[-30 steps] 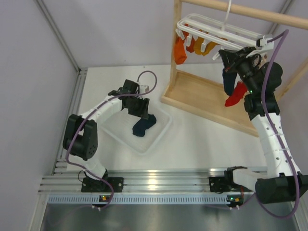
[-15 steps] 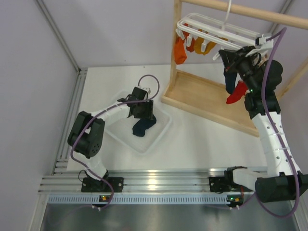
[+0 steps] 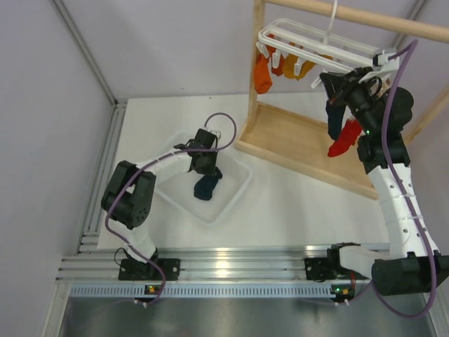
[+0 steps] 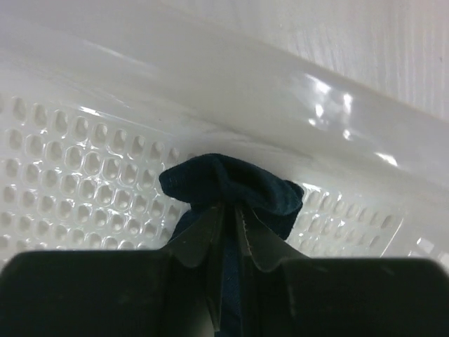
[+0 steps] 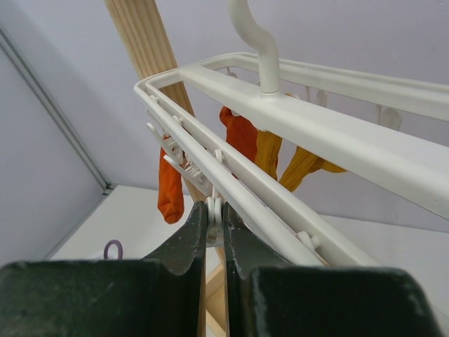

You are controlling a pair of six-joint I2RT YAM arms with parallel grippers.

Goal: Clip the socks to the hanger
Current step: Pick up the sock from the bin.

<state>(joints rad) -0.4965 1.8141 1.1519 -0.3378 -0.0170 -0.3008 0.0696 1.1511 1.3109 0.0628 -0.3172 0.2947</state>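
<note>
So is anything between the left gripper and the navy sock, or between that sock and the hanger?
Nothing at the left gripper: it pinches the navy sock in the tub. Toward the hanger, where the right gripper pinches a clip, the tub wall and the wooden rack's post lie between.

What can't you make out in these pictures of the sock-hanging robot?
Left wrist view: most of the dark navy blue sock; the left gripper pinching it covers all but a bunched end.
Top view: where the bright red sock is fastened; the right gripper, pinching a small white clip, and its arm hide its upper end.
Right wrist view: the white plastic open-frame hanger runs off the right edge; that sock is out of frame.
</note>
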